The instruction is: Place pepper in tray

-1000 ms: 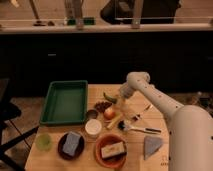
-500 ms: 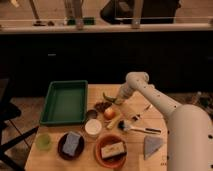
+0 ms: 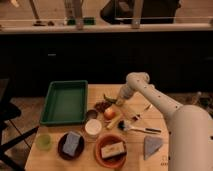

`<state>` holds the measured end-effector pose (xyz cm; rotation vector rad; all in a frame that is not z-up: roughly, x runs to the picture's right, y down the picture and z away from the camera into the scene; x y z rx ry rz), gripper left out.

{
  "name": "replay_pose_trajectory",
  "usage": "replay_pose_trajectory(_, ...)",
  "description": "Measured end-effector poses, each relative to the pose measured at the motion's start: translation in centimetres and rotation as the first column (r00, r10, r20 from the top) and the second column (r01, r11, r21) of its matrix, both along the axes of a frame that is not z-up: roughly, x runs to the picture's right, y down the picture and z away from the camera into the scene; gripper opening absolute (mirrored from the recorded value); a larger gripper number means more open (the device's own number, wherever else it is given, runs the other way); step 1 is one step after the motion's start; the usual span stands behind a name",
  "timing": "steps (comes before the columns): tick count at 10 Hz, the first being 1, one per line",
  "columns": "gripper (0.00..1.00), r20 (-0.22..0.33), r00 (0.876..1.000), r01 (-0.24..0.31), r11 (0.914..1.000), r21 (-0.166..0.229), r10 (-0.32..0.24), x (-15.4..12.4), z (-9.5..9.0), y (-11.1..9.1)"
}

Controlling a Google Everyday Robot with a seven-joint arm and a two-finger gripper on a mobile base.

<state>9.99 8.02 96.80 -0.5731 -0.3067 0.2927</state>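
The gripper (image 3: pixel 119 101) is down on the wooden table (image 3: pixel 134 147) near the middle of its far edge, fingers drawn together at the right end of the green pepper (image 3: pixel 108 98); whether they actually pinch it cannot be told. The pepper lies on the table just right of the dark-green tray (image 3: pixel 65 102), which sits at the far left corner.

I see a smooth, dark-green plastic tray (image 3: pixel 65 102) on a matt, pale wooden table (image 3: pixel 102 90). My gripper (image 3: pixel 119 101), beside the smooth-skinned green pepper (image 3: pixel 109 98), ends a smooth white plastic-looking arm (image 3: pixel 155 97).
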Motion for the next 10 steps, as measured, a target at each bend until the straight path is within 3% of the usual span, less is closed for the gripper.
replay_pose_trajectory(10, 0.00, -0.073, 0.994, -0.080, 0.9966, 0.021, 0.081, 4.2, -0.1, -1.1)
